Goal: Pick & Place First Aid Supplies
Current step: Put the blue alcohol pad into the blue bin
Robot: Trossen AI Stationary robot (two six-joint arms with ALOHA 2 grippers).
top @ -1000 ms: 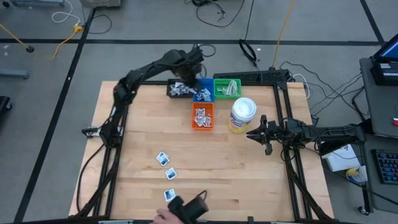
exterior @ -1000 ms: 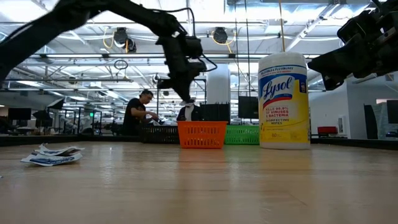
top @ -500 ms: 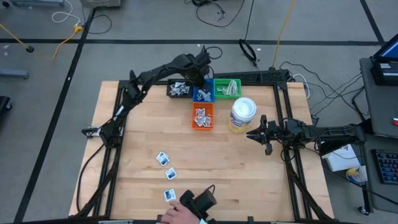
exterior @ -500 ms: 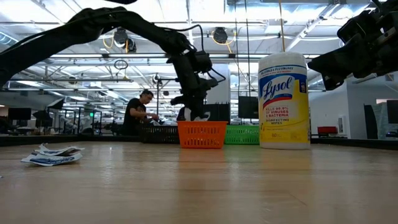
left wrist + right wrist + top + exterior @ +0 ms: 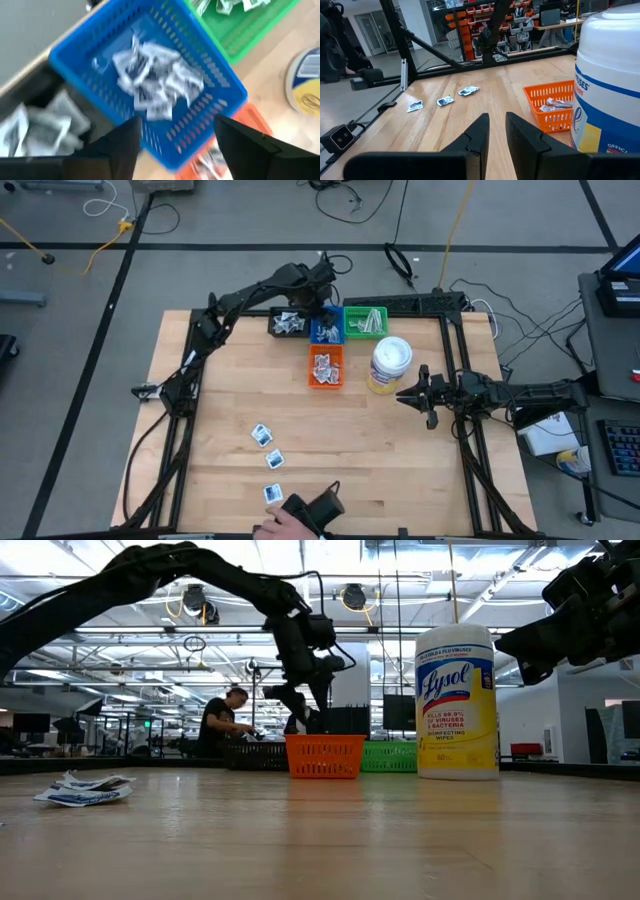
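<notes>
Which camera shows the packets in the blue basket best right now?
The left wrist view: it looks straight into the blue basket at its packets. The high view shows them tiny, the low view hides them behind the orange basket, and the right wrist view misses them.

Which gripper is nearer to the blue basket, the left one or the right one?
Left. The left gripper hangs open right above the blue basket. The right gripper waits far off, beyond the wipes tub.

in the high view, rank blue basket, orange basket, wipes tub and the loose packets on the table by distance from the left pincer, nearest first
1. Blue basket, directly under the left pincer at the far edge.
2. Orange basket, next row toward the near edge.
3. Wipes tub, off to the right.
4. Loose packets, near the front edge.
</notes>
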